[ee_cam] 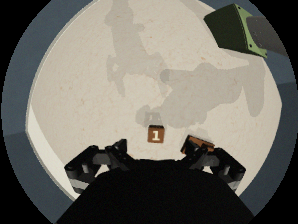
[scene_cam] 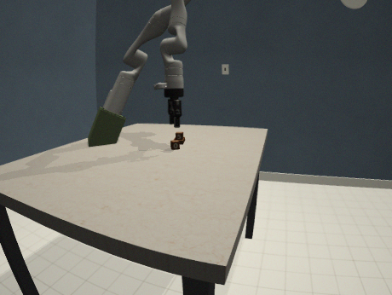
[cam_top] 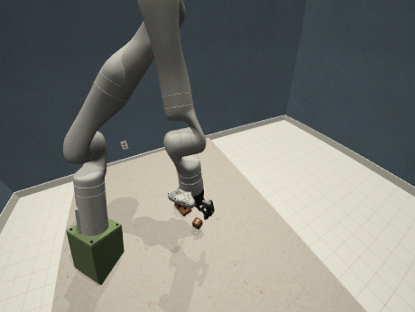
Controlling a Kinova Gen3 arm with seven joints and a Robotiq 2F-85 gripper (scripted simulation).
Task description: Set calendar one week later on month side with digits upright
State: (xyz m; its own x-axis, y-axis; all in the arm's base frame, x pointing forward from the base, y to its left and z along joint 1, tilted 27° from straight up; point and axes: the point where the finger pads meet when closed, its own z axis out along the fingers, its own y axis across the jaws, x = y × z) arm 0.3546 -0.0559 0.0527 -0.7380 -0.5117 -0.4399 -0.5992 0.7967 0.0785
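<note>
A small brown cube [ee_cam: 154, 135] lies alone on the table with a white "1" facing up. It also shows in the top view [cam_top: 197, 222] and in the exterior view [scene_cam: 175, 145]. The brown calendar tray [ee_cam: 198, 143] sits just beside it, partly hidden behind my right finger. It holds another cube [scene_cam: 180, 136], and I cannot read that cube's digit. The tray also shows in the top view [cam_top: 182, 209], under the wrist. My gripper [ee_cam: 156, 146] hangs open and empty a little above the loose cube; it also shows in the top and exterior views [cam_top: 207, 211] [scene_cam: 176, 123].
The arm's green base block [cam_top: 95, 247] stands by the table's left edge, toward the far end, and shows at the upper right of the wrist view [ee_cam: 233, 28]. The table's edges [scene_cam: 239, 239] lie far from the cubes.
</note>
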